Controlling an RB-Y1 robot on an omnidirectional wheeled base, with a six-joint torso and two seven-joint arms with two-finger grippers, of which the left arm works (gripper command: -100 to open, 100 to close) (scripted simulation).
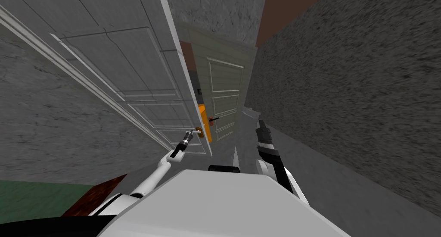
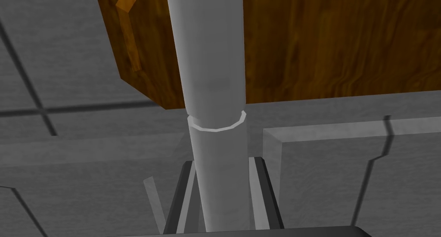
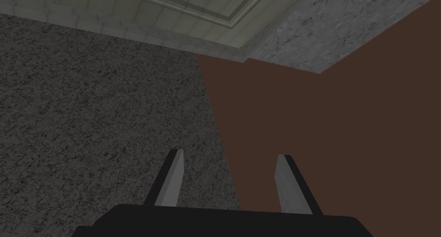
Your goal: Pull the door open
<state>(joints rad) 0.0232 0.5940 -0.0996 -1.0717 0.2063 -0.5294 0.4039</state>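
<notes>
**A:** What are we looking at, biggest first?

**B:** We are standing close to the grey panelled door (image 1: 129,62). It is stretching away on our left, and its free edge is pointing down the passage toward a second, paler door (image 1: 224,96). A rough dark wall (image 1: 353,96) is running along our right.

**A:** And where are we gripping?

**B:** A wooden plate (image 2: 323,45) is sitting on the grey door near that free edge, and the grey round handle (image 2: 213,75) is sticking out from it. Our left claw (image 2: 222,161) is clamping the handle, pressing it on both sides just short of the plate.

**A:** The other arm?

**B:** We are holding the right claw (image 3: 229,154) up near the rough wall, well apart from the door. Its fingers are standing apart, gripping nothing.
</notes>
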